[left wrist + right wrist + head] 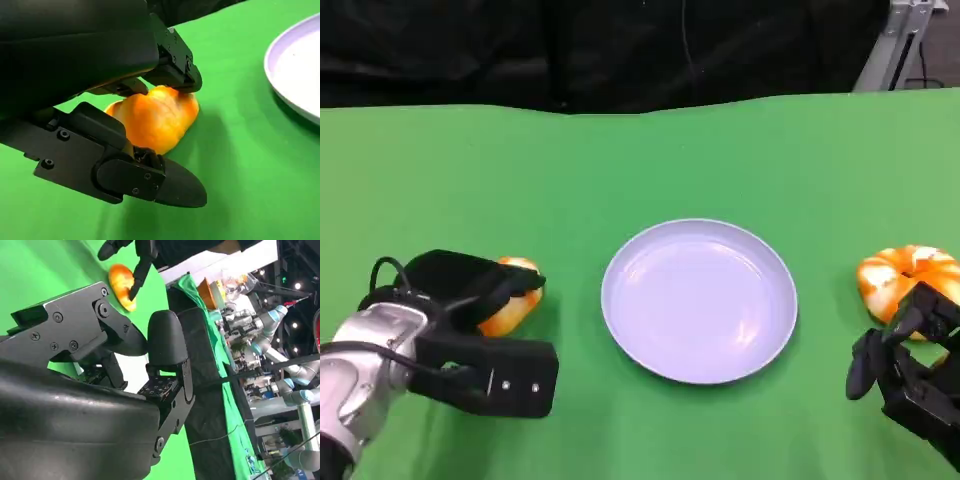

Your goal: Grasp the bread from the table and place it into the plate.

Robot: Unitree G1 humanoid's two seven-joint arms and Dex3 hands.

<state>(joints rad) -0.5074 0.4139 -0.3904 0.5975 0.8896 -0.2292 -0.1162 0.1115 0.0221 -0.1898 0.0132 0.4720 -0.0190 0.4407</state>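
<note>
Already the left hand (pixel 470 300) is open around the bread (pixel 512 305), at nine o'clock from the plate (pixel 698 300); the right hand (pixel 910 365) hangs empty, fingers loosely curled.

The plate (pixel 699 300) sits at the middle of the worktop (pixel 620 170). One bread (pixel 512 303) lies on the worktop at the plate's 9 o'clock, well apart from it, with the left robot hand (pixel 470 290) over and around it, fingers on both of its sides. A second bread (pixel 905 277) lies at the plate's 3 o'clock, near the worktop's right edge. The right robot hand (pixel 905 365) is at that bread's 6 o'clock, just beside it.
</note>
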